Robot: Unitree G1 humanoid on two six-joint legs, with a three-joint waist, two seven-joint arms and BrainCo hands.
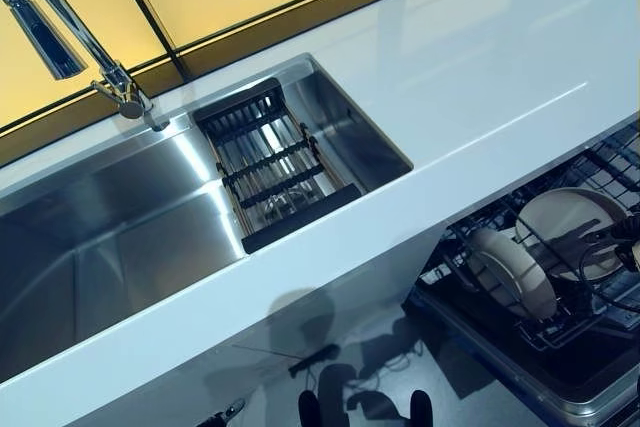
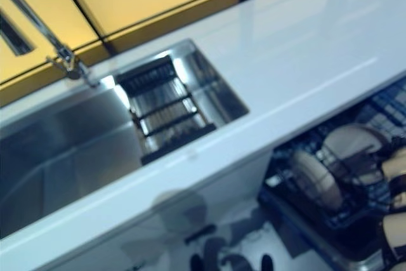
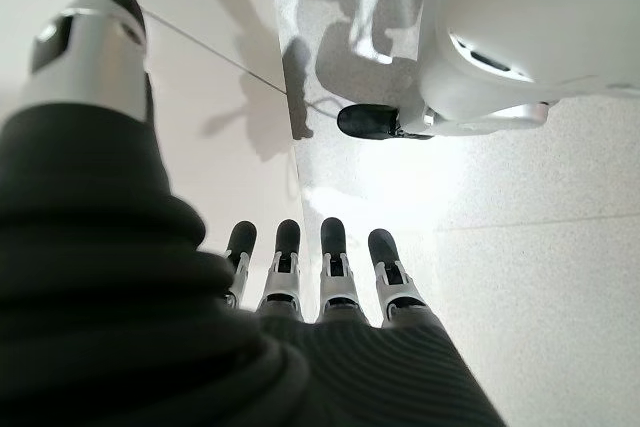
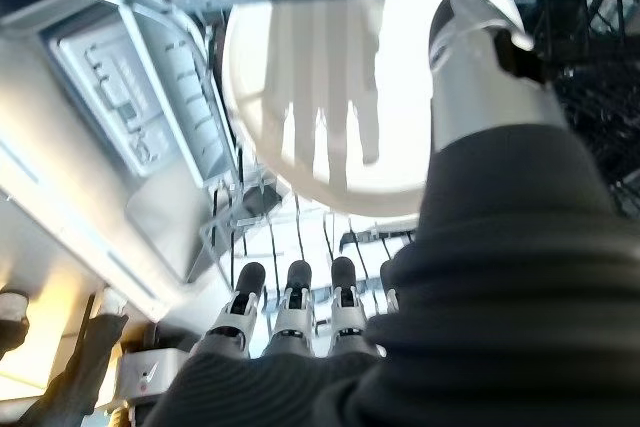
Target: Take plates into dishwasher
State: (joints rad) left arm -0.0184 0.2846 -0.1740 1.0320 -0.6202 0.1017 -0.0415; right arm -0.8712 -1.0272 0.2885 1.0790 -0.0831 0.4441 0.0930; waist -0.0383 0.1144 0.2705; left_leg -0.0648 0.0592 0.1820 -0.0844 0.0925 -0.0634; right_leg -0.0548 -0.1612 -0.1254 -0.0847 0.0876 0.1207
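**Two plates stand in the dishwasher rack**

Two cream plates sit upright in the open dishwasher rack [image 1: 560, 342] at the lower right of the frame: one plate [image 1: 513, 272] nearer the middle, a second plate [image 1: 570, 229] just beside it toward the right edge. The right hand [image 4: 470, 77] hovers close over a plate, fingers straight and holding nothing. The left hand [image 3: 305, 277] hangs low beside the white cabinet front, fingers straight and relaxed, empty. Across the white bench [image 1: 480, 77], a steel sink [image 1: 120, 247] holds a dark drying rack [image 1: 270, 162], with a faucet [image 1: 75, 32] at upper left.
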